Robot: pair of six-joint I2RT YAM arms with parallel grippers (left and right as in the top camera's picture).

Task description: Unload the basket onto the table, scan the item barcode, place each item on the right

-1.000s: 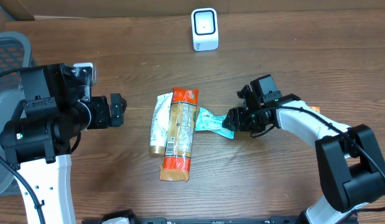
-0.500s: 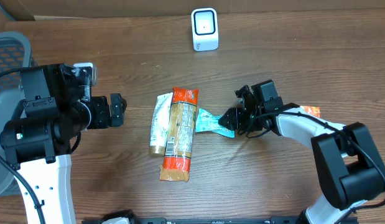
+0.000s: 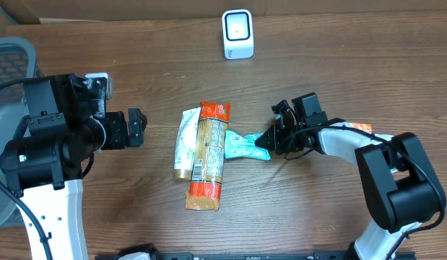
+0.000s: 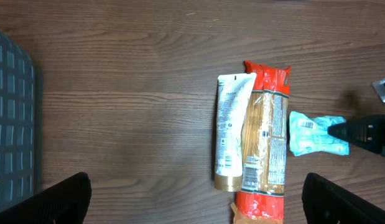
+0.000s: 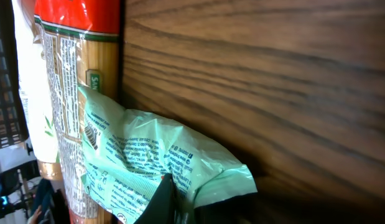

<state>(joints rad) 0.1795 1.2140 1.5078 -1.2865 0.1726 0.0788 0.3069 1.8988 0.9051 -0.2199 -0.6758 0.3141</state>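
A pale green pouch [image 3: 241, 144] lies flat on the table against the right side of a red-ended pasta packet [image 3: 207, 155]. My right gripper [image 3: 266, 139] is shut on the pouch's right end. In the right wrist view the crinkled pouch [image 5: 148, 155] fills the lower middle, pinched at my right gripper [image 5: 173, 205]. A white tube [image 3: 184, 143] lies against the packet's left side. The white scanner [image 3: 237, 33] stands at the back. My left gripper [image 3: 136, 128] is open and holds nothing, left of the items; its fingers [image 4: 61, 199] frame the tube [image 4: 229, 140] and packet [image 4: 265, 143].
A small orange item [image 3: 360, 128] shows behind my right forearm. A grey plastic basket [image 3: 10, 58] stands at the far left. Bare wooden table [image 3: 339, 58] lies between the items and the scanner.
My right gripper has slid left and shut on the green pouch's end, nudging the pouch closer to the pasta packet. The left arm has not moved.
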